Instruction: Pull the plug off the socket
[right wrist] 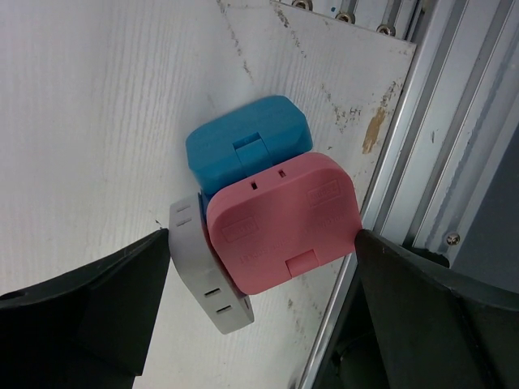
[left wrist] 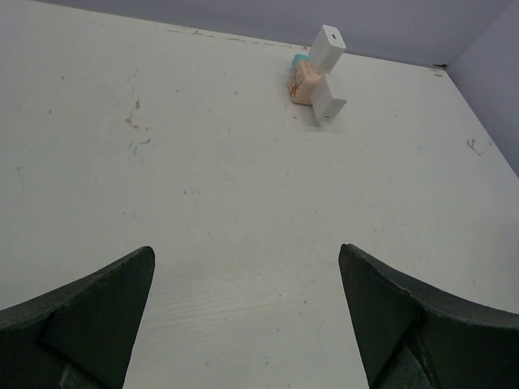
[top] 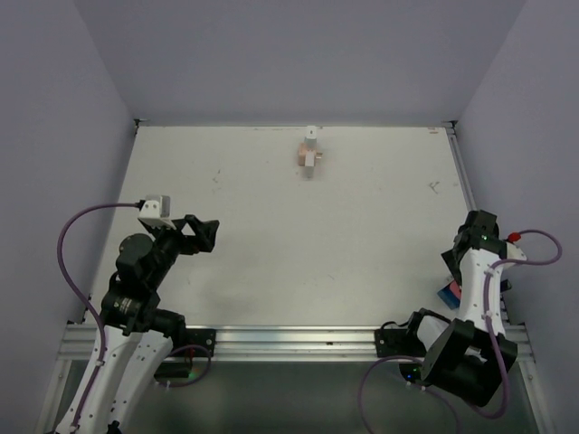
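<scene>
left gripper and right gripper gape wide, empty — the plug-socket cluster, top centre, lies loose; if i tug one-handed, it all slides.

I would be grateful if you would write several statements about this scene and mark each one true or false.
1. The left gripper and the right gripper are both open. True.
2. The left gripper is clamped on the plug-and-socket assembly. False: the assembly lies untouched, far from both grippers.
3. Under the right gripper, a pink adapter overlaps a blue adapter and a grey adapter. True.
4. The plug-and-socket assembly sits at the near edge of the table, beside the arm bases. False: it sits close to the far edge, about midway across.
</scene>
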Available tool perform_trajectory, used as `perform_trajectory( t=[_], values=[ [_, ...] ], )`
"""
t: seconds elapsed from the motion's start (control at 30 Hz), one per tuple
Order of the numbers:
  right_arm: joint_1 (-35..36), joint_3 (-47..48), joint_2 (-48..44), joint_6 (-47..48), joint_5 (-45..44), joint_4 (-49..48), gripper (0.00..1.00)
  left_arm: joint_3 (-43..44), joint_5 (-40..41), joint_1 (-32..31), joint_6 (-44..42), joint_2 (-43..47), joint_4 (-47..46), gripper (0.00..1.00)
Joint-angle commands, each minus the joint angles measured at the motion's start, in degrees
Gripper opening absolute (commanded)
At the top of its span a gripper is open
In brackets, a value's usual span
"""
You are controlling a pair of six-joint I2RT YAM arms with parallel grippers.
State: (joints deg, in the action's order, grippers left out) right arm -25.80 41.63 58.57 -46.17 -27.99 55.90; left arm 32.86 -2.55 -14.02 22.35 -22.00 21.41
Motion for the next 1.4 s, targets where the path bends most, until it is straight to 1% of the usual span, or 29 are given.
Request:
perform_trajectory(
  t=[0.0, 0.07, 0.2, 0.33, 0.4, 0.5, 0.6, 0.63, 0.7, 0.73, 0.87, 0.9, 0.97, 1.0, 1.07, 1.1, 1.17, 1.2, 1.27, 1.3, 1.37],
  values=[
    [-0.3, -2.3, -1.5, -0.9, 2.8, -3.5, 0.99, -0.2, 0.3, -0.2, -0.7, -0.7, -2.3, 1.00],
    [-0.4, -3.0, -1.9, 0.2, 3.6, -4.7, 0.96, -0.2, 0.3, -0.2, -0.8, -0.9, -2.3, 1.00],
    [-0.3, -4.7, -2.5, 2.7, 8.5, -7.7, 0.92, -0.1, 0.4, -0.1, -0.6, -1.2, -2.3, 1.00],
    [-0.1, -6.3, -3.5, 6.4, 17.4, -11.4, 0.91, -0.1, 0.4, 0.0, -0.7, -1.6, -2.3, 1.00],
    [-0.1, -6.5, -3.8, 7.7, 19.5, -12.7, 0.91, -0.1, 0.4, 0.1, -0.7, -1.7, -2.3, 1.00],
    [2.0, -6.4, -3.4, 9.3, 23.4, -14.8, 0.90, -0.1, 0.4, 0.4, -0.7, -2.1, -2.3, 1.00],
    [5.7, -5.6, -1.6, 9.7, 23.5, -15.9, 0.91, -0.1, 0.3, 0.6, -0.7, -2.3, -2.3, 1.00],
    [9.9, -4.7, -1.0, 9.5, 22.8, -16.0, 0.91, -0.1, 0.3, 0.7, -0.7, -2.3, -2.3, 0.99],
    [15.1, -3.5, 1.4, 8.6, 19.6, -16.6, 0.91, -0.1, 0.3, 0.8, -0.7, -2.5, -2.3, 0.99],
    [19.9, -2.0, 2.5, 8.3, 18.4, -16.6, 0.91, 0.0, 0.3, 0.9, -0.6, -2.5, -2.3, 1.00],
    [29.7, 1.3, 8.0, 6.4, 16.2, -18.4, 0.92, 0.0, 0.4, 1.2, -0.7, -2.7, -2.2, 1.00],
    [33.4, 2.7, 10.1, 6.3, 14.9, -18.6, 0.92, 0.0, 0.5, 1.2, -0.6, -2.7, -2.1, 1.00],
    [37.6, 4.6, 12.3, 5.8, 12.6, -18.4, 0.93, 0.0, 0.6, 1.3, -0.7, -2.8, -2.1, 1.00],
    [41.8, 6.7, 13.6, 5.7, 11.7, -18.2, 0.93, 0.1, 0.7, 1.3, -0.7, -2.9, -2.1, 1.00],
    [45.9, 8.8, 17.2, 4.3, 8.9, -17.5, 0.93, 0.1, 0.7, 1.4, -0.6, -3.0, -2.1, 1.00],
    [49.9, 10.8, 18.3, 3.7, 8.1, -17.3, 0.93, 0.0, 0.7, 1.4, -0.7, -3.0, -2.1, 0.99],
    [53.7, 12.9, 21.4, 2.2, 6.1, -16.7, 0.94, 0.0, 0.7, 1.6, -0.7, -3.0, -2.1, 0.99],
    [57.4, 15.0, 22.4, 1.6, 5.2, -16.4, 0.94, 0.1, 0.6, 1.6, -0.7, -3.0, -2.1, 1.00],
    [60.9, 17.2, 25.5, 0.5, 3.4, -15.5, 0.94, 0.0, 0.6, 1.7, -0.7, -3.0, -2.1, 1.00],
    [64.2, 19.5, 26.8, 0.0, 2.9, -14.9, 0.95, 0.0, 0.6, 1.7, -0.7, -3.1, -2.2, 0.99],
    [67.4, 21.7, 29.7, -0.8, 1.4, -14.0, 0.95, 0.1, 0.6, 1.7, -0.8, -3.2, -2.2, 1.00]
  ],
)
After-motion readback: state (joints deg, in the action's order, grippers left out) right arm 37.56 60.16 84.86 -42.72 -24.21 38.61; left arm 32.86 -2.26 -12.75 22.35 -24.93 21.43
